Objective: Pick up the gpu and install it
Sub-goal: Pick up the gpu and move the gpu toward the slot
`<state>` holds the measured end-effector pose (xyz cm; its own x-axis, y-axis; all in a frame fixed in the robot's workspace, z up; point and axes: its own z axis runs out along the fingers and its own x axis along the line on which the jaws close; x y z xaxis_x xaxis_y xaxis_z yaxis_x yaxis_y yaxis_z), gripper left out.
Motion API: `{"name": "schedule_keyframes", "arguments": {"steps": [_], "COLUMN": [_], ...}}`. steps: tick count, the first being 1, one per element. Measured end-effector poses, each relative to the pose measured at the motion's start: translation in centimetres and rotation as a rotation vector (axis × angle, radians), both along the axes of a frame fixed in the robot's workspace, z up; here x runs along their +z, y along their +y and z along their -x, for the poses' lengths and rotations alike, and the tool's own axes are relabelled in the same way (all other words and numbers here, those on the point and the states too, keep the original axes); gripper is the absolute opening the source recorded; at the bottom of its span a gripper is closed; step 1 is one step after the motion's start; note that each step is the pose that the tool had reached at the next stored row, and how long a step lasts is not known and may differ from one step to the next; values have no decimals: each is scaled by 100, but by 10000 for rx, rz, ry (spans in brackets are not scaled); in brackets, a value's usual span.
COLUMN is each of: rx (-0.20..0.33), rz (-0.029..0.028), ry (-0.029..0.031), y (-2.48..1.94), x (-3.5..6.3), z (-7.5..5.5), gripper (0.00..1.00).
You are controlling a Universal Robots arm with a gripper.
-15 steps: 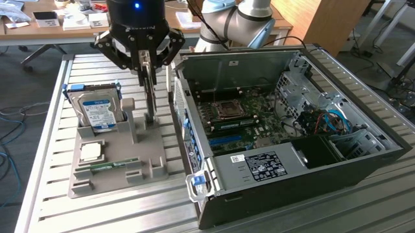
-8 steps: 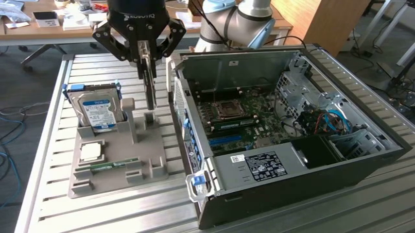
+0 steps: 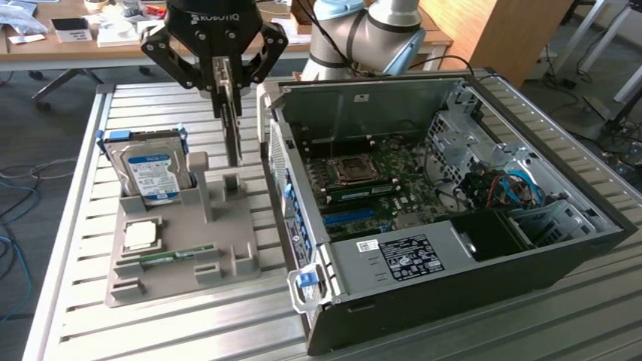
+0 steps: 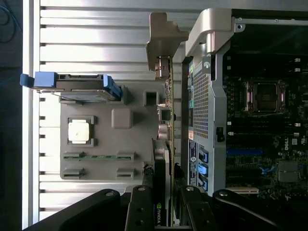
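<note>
One gpu (image 3: 234,135), look: thin flat card seen edge-on; green board on one face, black cooler w/ NVIDIA mark on the other, silver bracket (image 4: 163,36) at one end.
long axis: roughly level, running away from ext. camera, seen end-on there, no tilt that I can see.
ends: bracket end is the one away from the grip, i.e. the far end from ext. camera; cooler end is the near one.
faces: cooler side twd ext. view's left (holder side); board side twd ext. view's right (case side).
where: in the air over the holder's case-side edge, just beside the case wall.
low edge: well above the holder's upright slot posts; clear of them.
fingers (image 4: 138,211): clamped on the gpu, one per flat face, at its upper long edge.
gripper (image 3: 231,89): black, directly above the card, pointing down.
holder (image 3: 171,280): gray tray on the counter, on ext. view's left of the case.
on holder: hard drive (image 3: 150,171) w/ blue-white label, standing upright at the far end; cpu chip (image 3: 140,235) lying flat; memory stick (image 3: 177,256) lying in a slot.
case (image 3: 561,252): black pc case on its side, open on top; motherboard (image 3: 386,195) w/ socket inside.
counter (image 3: 131,335): slatted metal, carries holder + case.
</note>
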<state>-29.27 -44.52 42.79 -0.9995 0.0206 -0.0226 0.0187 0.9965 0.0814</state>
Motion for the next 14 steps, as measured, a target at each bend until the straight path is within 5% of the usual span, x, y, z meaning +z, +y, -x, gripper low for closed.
{"name": "schedule_keyframes", "arguments": {"steps": [14], "rx": [-1], "rz": [2], "ry": [2], "y": [0], "x": [1], "z": [-81], "gripper": [27]}}
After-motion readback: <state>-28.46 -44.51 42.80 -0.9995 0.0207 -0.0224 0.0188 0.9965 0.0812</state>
